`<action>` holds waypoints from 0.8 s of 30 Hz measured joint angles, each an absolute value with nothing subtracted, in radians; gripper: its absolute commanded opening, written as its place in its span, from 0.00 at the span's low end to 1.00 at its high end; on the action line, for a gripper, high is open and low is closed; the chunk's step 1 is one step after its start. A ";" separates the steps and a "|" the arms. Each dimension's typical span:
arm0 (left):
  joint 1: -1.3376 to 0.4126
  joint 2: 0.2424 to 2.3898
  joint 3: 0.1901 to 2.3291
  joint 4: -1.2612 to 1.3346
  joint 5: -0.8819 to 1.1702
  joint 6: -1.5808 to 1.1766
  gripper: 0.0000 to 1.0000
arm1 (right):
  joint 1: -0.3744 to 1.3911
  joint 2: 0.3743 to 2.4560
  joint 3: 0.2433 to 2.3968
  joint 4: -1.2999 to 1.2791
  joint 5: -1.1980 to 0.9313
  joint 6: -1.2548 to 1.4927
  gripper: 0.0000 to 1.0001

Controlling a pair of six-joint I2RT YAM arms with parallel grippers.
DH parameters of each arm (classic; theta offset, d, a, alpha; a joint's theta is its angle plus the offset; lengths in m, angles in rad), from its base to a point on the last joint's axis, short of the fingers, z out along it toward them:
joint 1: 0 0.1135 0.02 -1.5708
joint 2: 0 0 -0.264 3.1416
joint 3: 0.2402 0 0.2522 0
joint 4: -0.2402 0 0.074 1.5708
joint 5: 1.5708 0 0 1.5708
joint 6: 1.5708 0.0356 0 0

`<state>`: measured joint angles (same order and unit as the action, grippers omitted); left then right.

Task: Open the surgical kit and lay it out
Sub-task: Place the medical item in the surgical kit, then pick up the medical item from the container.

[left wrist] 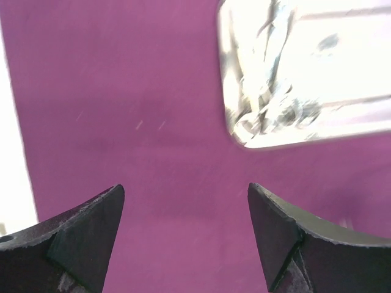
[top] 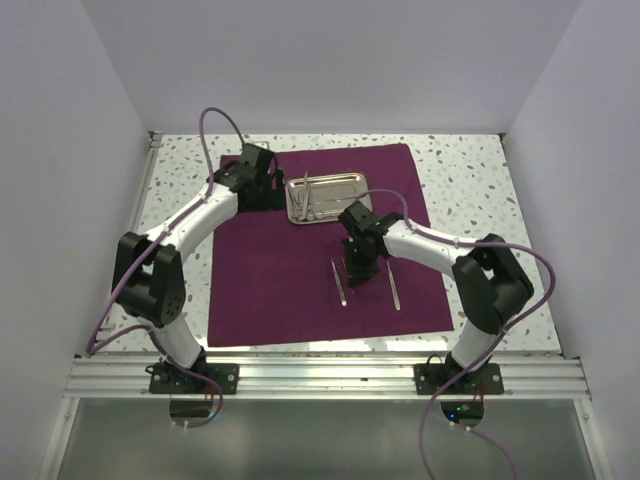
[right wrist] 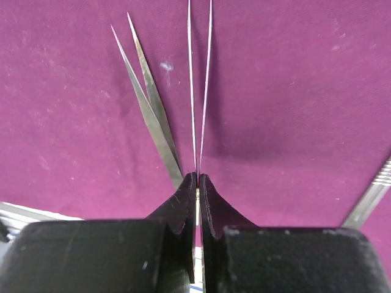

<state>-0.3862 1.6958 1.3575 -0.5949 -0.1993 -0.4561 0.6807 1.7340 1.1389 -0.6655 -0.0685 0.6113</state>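
Note:
The dark purple cloth [top: 280, 285] lies spread flat on the table. The steel tray [top: 345, 183] sits at its far middle with ring-handled instruments [top: 310, 203] in its left part. My right gripper [top: 357, 270] is shut on thin tweezers [right wrist: 199, 91], held edge-on just above the cloth [right wrist: 293, 91]. A second pair of tweezers [right wrist: 149, 104] lies on the cloth just left of them, also seen from above [top: 338, 282]. A slim instrument [top: 393, 285] lies to the right. My left gripper [left wrist: 186, 189] is open and empty over the cloth, left of the tray [left wrist: 354, 61].
The speckled tabletop [top: 470, 180] surrounds the cloth. White walls close in the left, right and back. An aluminium rail [top: 320, 378] runs along the near edge. The slim instrument's ridged handle shows at the right edge of the right wrist view [right wrist: 369, 201].

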 measured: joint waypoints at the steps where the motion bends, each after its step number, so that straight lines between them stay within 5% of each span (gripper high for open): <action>1: -0.393 1.728 1.394 -0.592 -0.200 -0.456 0.86 | 0.682 1.734 1.132 -0.659 -0.078 0.618 0.00; 7: -0.443 1.863 1.551 -0.586 -0.203 -0.452 0.85 | 0.680 1.734 1.131 -0.646 -0.110 0.629 0.00; 8: -0.453 1.884 1.572 -0.586 -0.203 -0.452 0.85 | 0.680 1.734 1.131 -0.646 -0.120 0.628 0.07; 9: -0.461 1.903 1.589 -0.585 -0.203 -0.453 0.85 | 0.681 1.733 1.131 -0.646 -0.128 0.628 0.30; 10: -0.468 1.921 1.602 -0.585 -0.203 -0.453 0.85 | 0.681 1.732 1.130 -0.646 -0.137 0.633 0.43; 12: -0.481 1.956 1.628 -0.589 -0.205 -0.453 0.84 | 0.682 1.724 1.127 -0.650 -0.155 0.620 0.63; 17: -0.511 2.084 1.739 -0.602 -0.224 -0.453 0.79 | 0.685 1.658 1.125 -0.703 -0.157 0.594 0.66; 24: -0.532 2.271 1.954 -0.650 -0.255 -0.441 0.55 | 0.685 1.492 1.126 -0.792 -0.106 0.579 0.66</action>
